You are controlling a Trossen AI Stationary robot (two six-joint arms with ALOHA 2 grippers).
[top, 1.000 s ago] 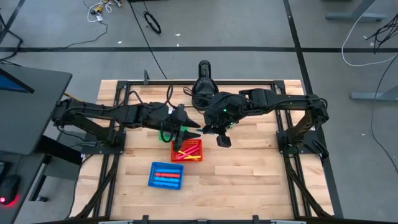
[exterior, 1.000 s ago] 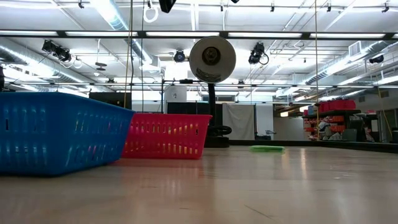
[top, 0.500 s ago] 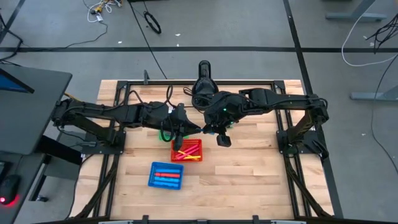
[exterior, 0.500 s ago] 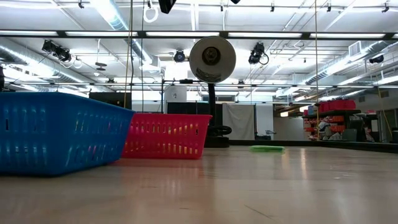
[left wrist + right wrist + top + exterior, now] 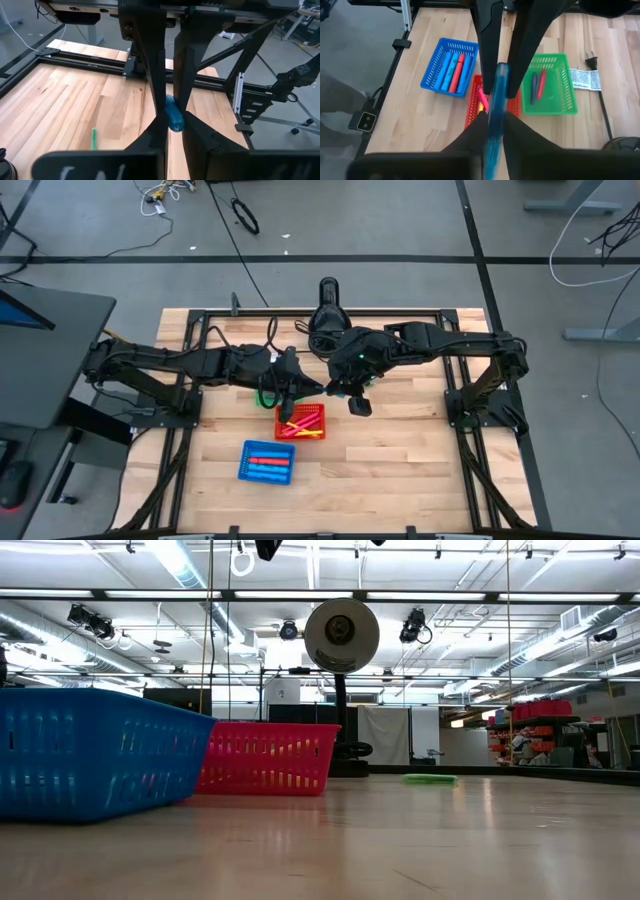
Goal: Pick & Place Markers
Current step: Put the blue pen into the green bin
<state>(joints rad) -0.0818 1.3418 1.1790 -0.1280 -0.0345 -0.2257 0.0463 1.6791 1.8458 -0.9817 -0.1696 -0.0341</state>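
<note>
A blue marker (image 5: 496, 95) hangs in the air between my two grippers, above the red basket (image 5: 301, 421). My left gripper (image 5: 174, 122) comes from the table's left and my right gripper (image 5: 495, 126) from the right; both are shut on it, and they meet at mid-table (image 5: 322, 388). The red basket holds pink and yellow markers. The blue basket (image 5: 450, 67) holds blue and red ones, the green basket (image 5: 550, 82) a purple and a pink one. A green marker (image 5: 93, 138) lies loose on the wood. My left gripper pinches the blue marker's end (image 5: 174, 119) between its two fingers, coming almost level from the table's left. The marker is lifted clear of the table. My right gripper has the marker's shaft (image 5: 494, 131) between its two fingers, slanting down from the table's right. The marker lies along the fingers and sticks out past their tips.
The three baskets sit close together left of centre, the blue one (image 5: 267, 462) nearest the front edge. A black stand with a round head (image 5: 327, 300) rises at the far edge. A plug and a white label (image 5: 582, 79) lie by the green basket. Bare wood lies to the right.
My left gripper has shut on the blue marker that my right gripper holds up. Both arms have stayed in place and the marker has kept still.
</note>
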